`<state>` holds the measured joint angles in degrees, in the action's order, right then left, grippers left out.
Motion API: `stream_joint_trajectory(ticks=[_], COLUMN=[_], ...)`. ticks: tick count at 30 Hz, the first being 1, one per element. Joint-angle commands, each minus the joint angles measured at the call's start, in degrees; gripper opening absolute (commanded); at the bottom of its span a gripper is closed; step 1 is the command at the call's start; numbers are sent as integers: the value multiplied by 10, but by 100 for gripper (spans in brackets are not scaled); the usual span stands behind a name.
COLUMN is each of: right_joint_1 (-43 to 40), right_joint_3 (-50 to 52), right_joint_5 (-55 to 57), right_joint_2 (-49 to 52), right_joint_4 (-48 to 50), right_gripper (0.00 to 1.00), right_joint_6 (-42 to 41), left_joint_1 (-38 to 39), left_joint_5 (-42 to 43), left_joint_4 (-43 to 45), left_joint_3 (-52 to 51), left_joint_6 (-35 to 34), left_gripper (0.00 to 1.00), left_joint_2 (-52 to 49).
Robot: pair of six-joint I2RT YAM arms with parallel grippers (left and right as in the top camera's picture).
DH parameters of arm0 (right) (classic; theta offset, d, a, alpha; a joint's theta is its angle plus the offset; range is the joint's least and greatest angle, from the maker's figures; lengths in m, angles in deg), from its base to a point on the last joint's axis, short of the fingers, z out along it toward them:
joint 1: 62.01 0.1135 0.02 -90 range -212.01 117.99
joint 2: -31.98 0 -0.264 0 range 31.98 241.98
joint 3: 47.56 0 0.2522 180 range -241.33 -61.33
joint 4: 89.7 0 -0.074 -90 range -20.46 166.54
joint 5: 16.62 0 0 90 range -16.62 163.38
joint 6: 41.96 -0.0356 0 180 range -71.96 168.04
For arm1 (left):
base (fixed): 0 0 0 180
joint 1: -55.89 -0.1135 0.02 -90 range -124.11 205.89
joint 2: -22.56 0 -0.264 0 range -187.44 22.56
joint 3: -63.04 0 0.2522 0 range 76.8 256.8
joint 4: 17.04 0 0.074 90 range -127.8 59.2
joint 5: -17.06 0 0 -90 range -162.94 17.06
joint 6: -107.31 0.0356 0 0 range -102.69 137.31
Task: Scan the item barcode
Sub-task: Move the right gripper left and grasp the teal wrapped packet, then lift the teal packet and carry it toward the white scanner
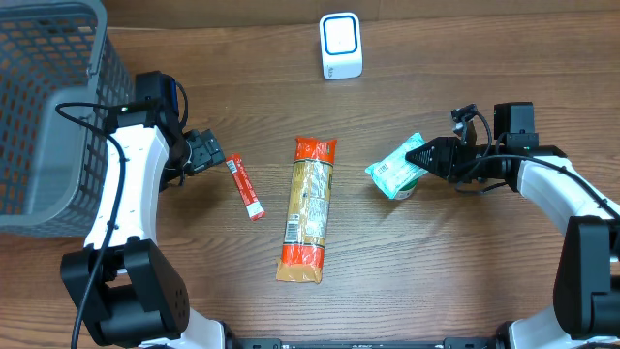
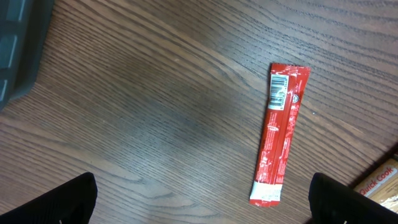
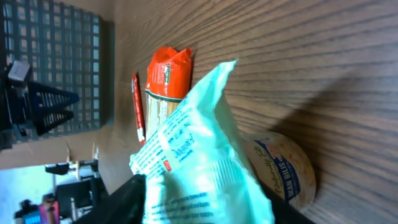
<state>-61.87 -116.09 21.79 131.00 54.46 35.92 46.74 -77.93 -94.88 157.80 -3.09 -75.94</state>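
Leftmost, a grey plastic mesh basket (image 1: 44, 97) sits on the wooden worktop (image 1: 465, 281). Beside it the left arm's jaws hang wide open and empty, just short of a slim red sachet (image 2: 278, 134). Next lies a long clear pasta packet with orange ends (image 1: 308, 208), and beyond its top end stands a small white scanner (image 1: 340, 46). Further right, a mint-green crinkly pouch (image 3: 199, 162) leans on a round tub (image 3: 286, 171). The right arm's jaws straddle the pouch's edge; whether they pinch it I cannot tell.

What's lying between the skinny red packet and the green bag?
The long orange bag lies between the red packet and the green bag; the overhead view shows it.
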Motion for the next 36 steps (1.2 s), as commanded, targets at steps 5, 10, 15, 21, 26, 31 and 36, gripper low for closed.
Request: stream_joint_trajectory(ticks=[5, 10, 15, 21, 26, 31, 36], right_joint_1=[2, -2, -13, -16, -8, 16, 44], right_joint_3=[1, -2, -4, -4, -4, -3, -3], right_joint_5=[15, 2, -238, -145, 156, 193, 170], right_joint_2=[1, 1, 0, 0, 2, 15, 17], right_joint_4=[4, -6, 105, 247, 160, 135, 103], right_gripper=[19, 4, 4, 4, 4, 4, 4], right_joint_6=[3, 1, -25, -166, -166, -160, -166], left_joint_1=[0, 0, 0, 0, 0, 0, 0], left_joint_5=[-3, -3, -3, -3, -3, -3, -3], left_joint_4=[1, 1, 1, 1, 1, 1, 1], left_joint_3=[6, 6, 6, 6, 6, 6, 6], left_joint_6=[5, 5, 5, 5, 5, 5, 5], left_gripper=[100, 100, 100, 100, 100, 100, 100], left_joint_2=[6, 6, 6, 6, 6, 6, 6])
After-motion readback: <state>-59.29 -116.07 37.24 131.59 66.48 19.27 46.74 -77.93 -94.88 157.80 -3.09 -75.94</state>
